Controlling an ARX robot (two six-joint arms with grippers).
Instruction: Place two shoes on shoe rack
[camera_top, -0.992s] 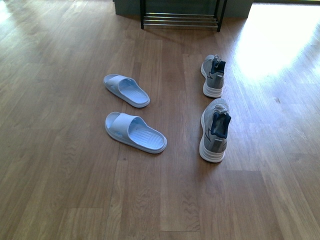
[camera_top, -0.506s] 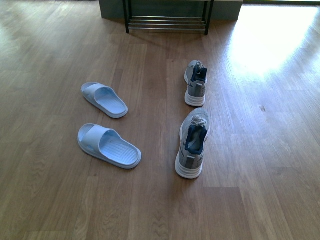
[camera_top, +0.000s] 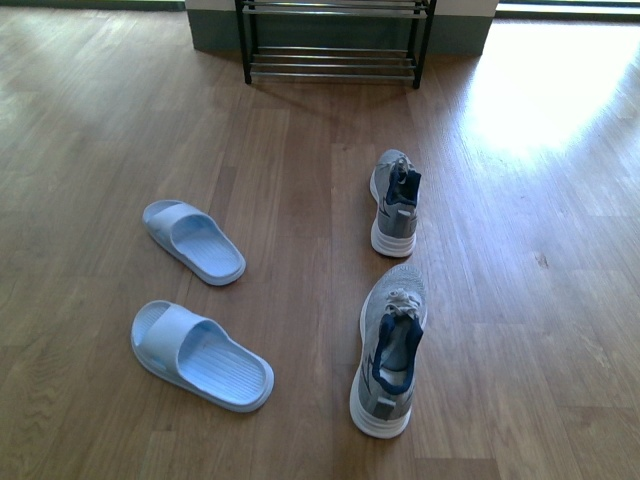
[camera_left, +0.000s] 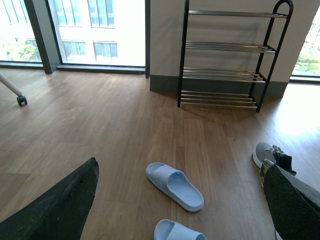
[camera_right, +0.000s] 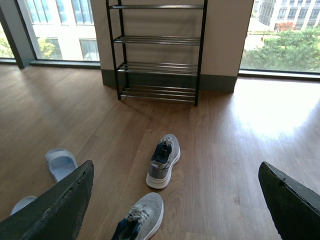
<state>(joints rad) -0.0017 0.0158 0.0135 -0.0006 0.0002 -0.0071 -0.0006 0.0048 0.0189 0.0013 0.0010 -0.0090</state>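
Note:
Two grey sneakers lie on the wood floor, one farther (camera_top: 396, 203) and one nearer (camera_top: 390, 350), heels toward me. Left of them lie two pale blue slides, one farther (camera_top: 195, 242) and one nearer (camera_top: 200, 357). The shoe rack (camera_top: 333, 45) stands against the far wall with bare chrome shelves (camera_right: 157, 40). Neither arm shows in the front view. My left gripper (camera_left: 180, 167) hangs open above the floor over the slides (camera_left: 175, 186), holding nothing. My right gripper (camera_right: 175, 166) is open above the sneakers (camera_right: 162, 162), holding nothing.
Tall windows (camera_left: 100, 30) line the far wall left of the rack. A caster wheel on a white leg (camera_left: 20, 100) stands at the far left. Bright sunlight falls on the floor (camera_top: 545, 90) right of the rack.
The front view has drawn closer to the shoes and rack: all four shoes sit lower and larger in the picture, and more of the rack shows. The shoes themselves have not shifted on the floor.

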